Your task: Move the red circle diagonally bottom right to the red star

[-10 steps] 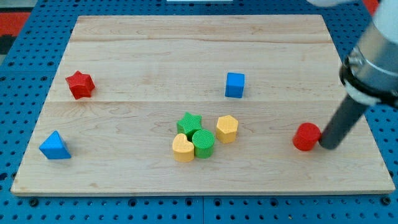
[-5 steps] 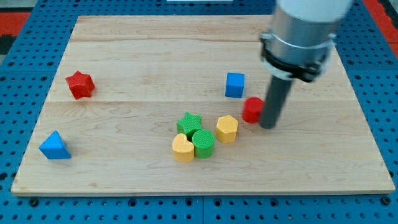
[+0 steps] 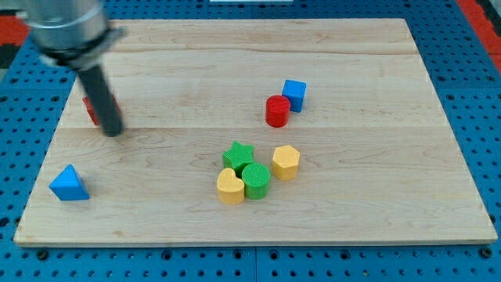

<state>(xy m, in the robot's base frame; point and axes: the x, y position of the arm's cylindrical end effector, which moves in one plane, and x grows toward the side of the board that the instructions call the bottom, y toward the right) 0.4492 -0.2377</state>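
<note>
Desk (image 3: 376,211), passage notes:
- My tip (image 3: 113,131): against red star (image 3: 91,108), partly hidden behind rod.
- Right of tip: open lane to red circle (image 3: 276,111), touching blue cube (image 3: 295,95).
- Lower right: green star (image 3: 238,153) cluster blocks.

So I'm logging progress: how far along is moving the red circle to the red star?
Done: part of the way left. The red circle sits against the blue cube, far right of the red star. In hand: my tip is beside the star, which the rod mostly hides, away from the circle. Left: pushing the circle across to the star's bottom right.
</note>
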